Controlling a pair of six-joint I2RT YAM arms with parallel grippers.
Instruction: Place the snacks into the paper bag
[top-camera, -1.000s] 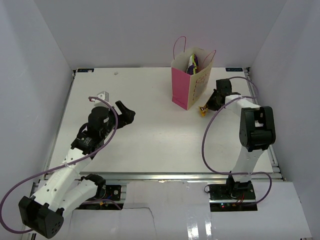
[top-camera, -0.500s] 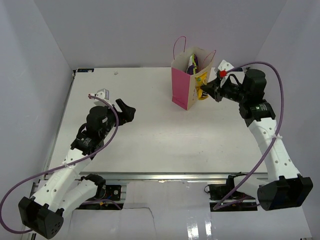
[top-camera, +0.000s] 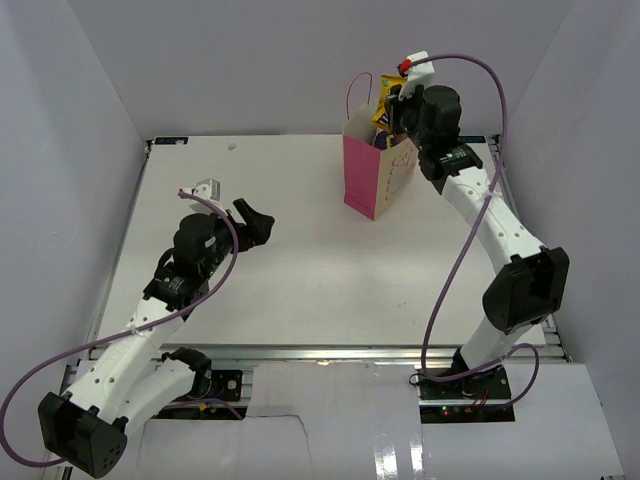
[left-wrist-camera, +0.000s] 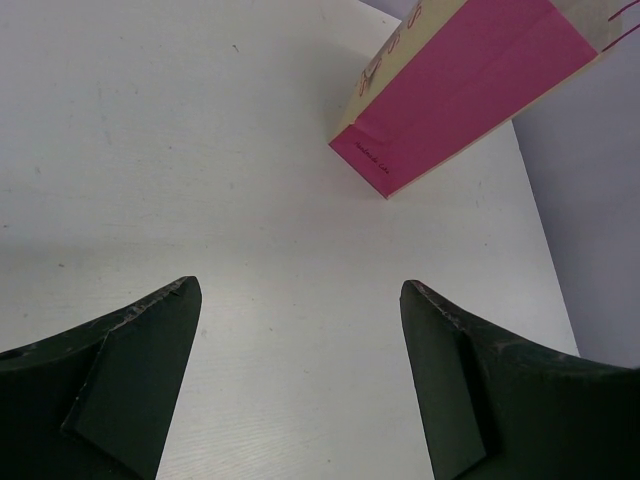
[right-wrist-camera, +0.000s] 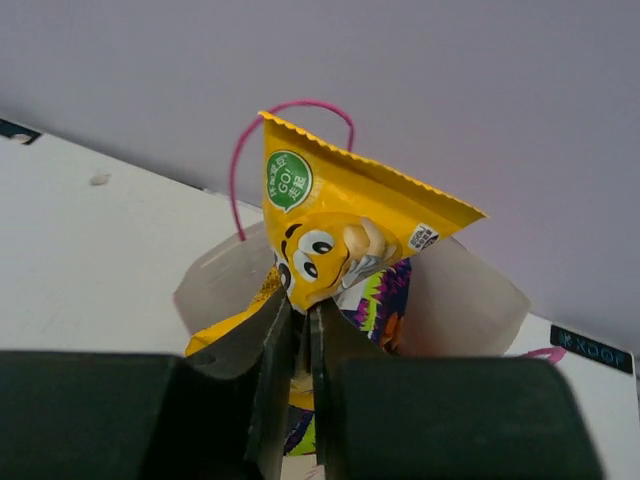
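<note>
The paper bag (top-camera: 377, 165) stands upright at the back of the table, cream with pink sides; its pink side also shows in the left wrist view (left-wrist-camera: 470, 85). My right gripper (top-camera: 392, 108) is raised over the bag's open mouth, shut on a yellow snack packet (right-wrist-camera: 340, 225) that hangs above the opening (right-wrist-camera: 470, 290). A purple-and-green chip bag (right-wrist-camera: 380, 300) lies inside. My left gripper (top-camera: 256, 222) is open and empty, high over the table's left half, well short of the bag.
White walls enclose the table (top-camera: 300, 250) on three sides. The pink cord handle (right-wrist-camera: 290, 130) loops up behind the held packet. The right arm (top-camera: 490, 220) reaches from the front right up to the bag.
My right gripper has lifted the yellow packet from the table beside the bag up and over the bag's mouth. The left arm has barely moved.
</note>
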